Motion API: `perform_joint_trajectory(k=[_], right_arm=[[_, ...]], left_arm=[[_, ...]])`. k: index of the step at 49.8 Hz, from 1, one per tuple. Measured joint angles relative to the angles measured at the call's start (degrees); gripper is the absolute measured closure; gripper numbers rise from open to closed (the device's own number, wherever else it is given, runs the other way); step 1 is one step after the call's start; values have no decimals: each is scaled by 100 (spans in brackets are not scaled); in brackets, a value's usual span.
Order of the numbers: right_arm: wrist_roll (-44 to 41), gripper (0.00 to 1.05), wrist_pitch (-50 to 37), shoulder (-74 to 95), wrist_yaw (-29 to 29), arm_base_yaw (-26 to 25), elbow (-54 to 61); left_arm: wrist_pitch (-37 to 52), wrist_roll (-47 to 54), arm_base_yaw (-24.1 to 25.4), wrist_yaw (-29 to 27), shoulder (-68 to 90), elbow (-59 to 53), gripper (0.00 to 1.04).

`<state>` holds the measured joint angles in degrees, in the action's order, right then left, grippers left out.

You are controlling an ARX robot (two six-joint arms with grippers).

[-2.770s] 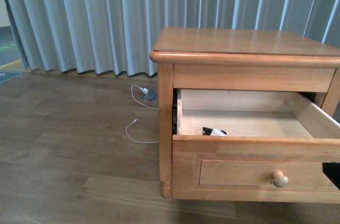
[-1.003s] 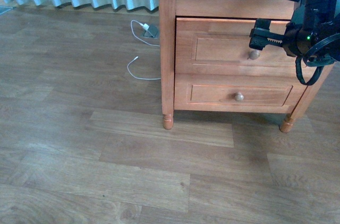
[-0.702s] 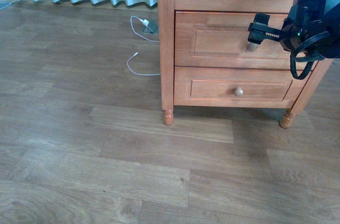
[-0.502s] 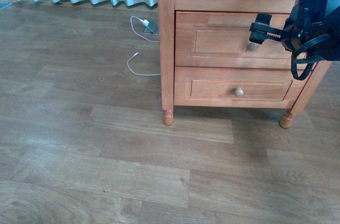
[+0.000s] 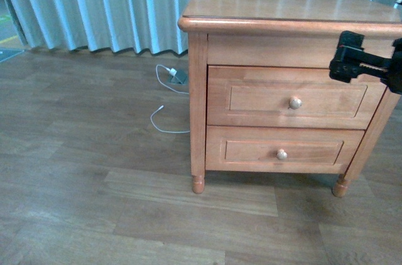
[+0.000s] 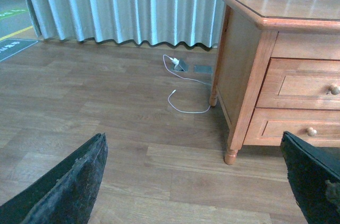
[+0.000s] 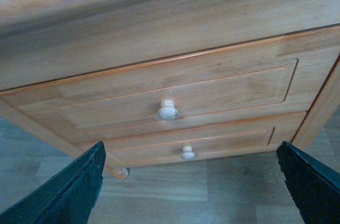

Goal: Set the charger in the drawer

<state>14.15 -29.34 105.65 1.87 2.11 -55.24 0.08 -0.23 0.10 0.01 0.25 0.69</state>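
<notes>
Your right gripper (image 5: 352,58) hung in the air in front of the nightstand's (image 5: 282,10) right front corner, level with the top edge of the drawer (image 5: 292,95), apart from it. Its wrist view showed the two dark fingers (image 7: 64,192) spread wide with nothing between them. Your left gripper (image 6: 196,181) was likewise splayed wide and empty over the wood floor (image 5: 81,171), off to the left of the nightstand, and it did not appear in the front view. The drawer was shut flush with the front, its round knob (image 5: 295,102) untouched. The lower drawer (image 5: 282,151) below it was shut too. You couldn't see the charger anywhere; can't tell where it was. Farther back, a white plug (image 5: 171,72) with a long white cable (image 5: 164,128) lay on the floor near the curtain (image 5: 94,1), left of the nightstand's front left leg (image 5: 198,183).
</notes>
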Motion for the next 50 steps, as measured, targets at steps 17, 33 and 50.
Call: perform_joint_trajectory(k=[17,33,50], right_arm=[[20,8,1047,-3121,632,-481,1676],[391,8,2424,-6164,2179,-2155,2855],[-439,25,1458,-7079,1755,-2284,3698]], left_arm=[[0,0,0,0,0,0,6],[0,0,0,0,0,0,6],[0,0,0,-2,0,0,6]])
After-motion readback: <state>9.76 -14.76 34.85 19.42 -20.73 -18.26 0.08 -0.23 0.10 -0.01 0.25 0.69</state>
